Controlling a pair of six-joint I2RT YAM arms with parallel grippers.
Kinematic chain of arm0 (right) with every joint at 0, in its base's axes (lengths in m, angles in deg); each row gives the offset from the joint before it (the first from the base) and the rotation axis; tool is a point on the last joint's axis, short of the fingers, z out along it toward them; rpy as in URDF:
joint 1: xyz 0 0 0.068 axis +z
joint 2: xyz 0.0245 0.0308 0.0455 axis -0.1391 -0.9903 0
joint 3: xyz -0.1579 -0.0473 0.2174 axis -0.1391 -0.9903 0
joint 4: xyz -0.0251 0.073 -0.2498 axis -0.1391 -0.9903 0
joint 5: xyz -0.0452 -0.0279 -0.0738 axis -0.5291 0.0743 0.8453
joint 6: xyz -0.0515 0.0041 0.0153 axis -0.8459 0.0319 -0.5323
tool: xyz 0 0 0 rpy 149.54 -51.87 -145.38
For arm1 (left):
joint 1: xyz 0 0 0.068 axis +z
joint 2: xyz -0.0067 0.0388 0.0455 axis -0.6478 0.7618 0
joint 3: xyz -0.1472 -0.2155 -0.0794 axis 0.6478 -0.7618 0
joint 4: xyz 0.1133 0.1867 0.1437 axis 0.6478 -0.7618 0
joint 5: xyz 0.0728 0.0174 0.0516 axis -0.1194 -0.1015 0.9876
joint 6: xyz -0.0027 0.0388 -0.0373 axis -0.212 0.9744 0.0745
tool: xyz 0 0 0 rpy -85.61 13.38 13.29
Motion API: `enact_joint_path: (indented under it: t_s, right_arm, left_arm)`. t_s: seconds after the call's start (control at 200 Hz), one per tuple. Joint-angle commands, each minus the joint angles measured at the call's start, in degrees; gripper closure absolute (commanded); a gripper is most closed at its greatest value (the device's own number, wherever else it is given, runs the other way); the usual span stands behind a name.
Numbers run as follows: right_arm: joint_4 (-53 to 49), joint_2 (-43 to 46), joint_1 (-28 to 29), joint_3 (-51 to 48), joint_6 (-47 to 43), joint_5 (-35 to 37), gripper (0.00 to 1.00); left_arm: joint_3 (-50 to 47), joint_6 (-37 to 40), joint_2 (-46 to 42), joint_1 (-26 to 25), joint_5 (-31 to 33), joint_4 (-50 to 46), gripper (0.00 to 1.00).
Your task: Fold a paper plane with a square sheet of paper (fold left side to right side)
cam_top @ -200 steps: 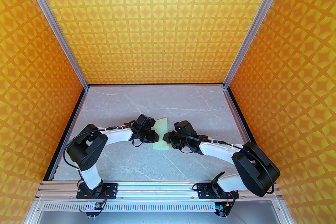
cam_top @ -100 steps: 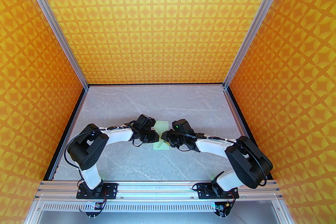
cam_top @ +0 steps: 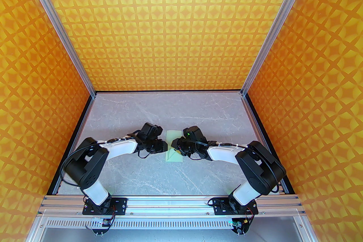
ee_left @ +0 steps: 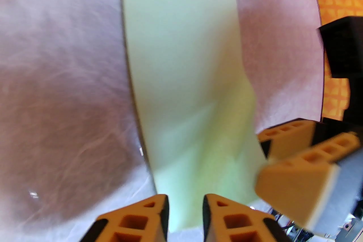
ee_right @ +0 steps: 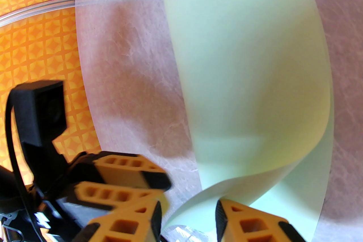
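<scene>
We'd pinch this light, floppy paper [ee_right: 249, 65] by its lifted edge; left fingers [ee_left: 133, 221] spread, right fingers [ee_right: 249, 223] hold unclear.

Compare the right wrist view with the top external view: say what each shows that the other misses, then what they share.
Right wrist: the square sheet of paper has its upper layer curling up off the lower one, the edge running between the right gripper's parted fingers. Top external: both arms from base to wrist, the paper lying between the left gripper and the right. Shared: pale green paper on the marble table, orange patterned walls.
</scene>
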Motion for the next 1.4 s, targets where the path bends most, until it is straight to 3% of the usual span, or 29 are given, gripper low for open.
enact_joint_path:
  t_s: [0.0, 0.36, 0.61, 0.805, 1.395]
  right_arm:
    - [0.78, -1.37, -0.05, 1.76, 0.31, 0.43, 0.61]
    - [0.63, -2.20, -0.05, 2.31, 0.12, 0.07, 0.53]
    - [0.40, -1.95, -0.05, 1.96, 0.18, 0.22, 0.54]
    - [0.77, -1.95, -0.05, 1.85, 0.47, 0.32, 0.56]
    - [1.20, -1.81, -0.05, 1.26, 0.62, 0.16, 0.57]
  left_arm:
    - [-2.21, -0.77, -2.03, 0.36, -0.99, 2.37, 0.65]
    - [-3.96, -1.20, -1.24, -0.70, -4.16, 7.58, 0.59]
    - [-3.24, -1.74, 1.66, -1.01, -4.45, 9.49, 0.65]
    - [-3.01, -4.02, 3.62, -0.99, -4.46, 12.66, 0.77]
    - [-3.05, -5.95, 5.57, -0.93, -4.45, 15.31, 0.80]
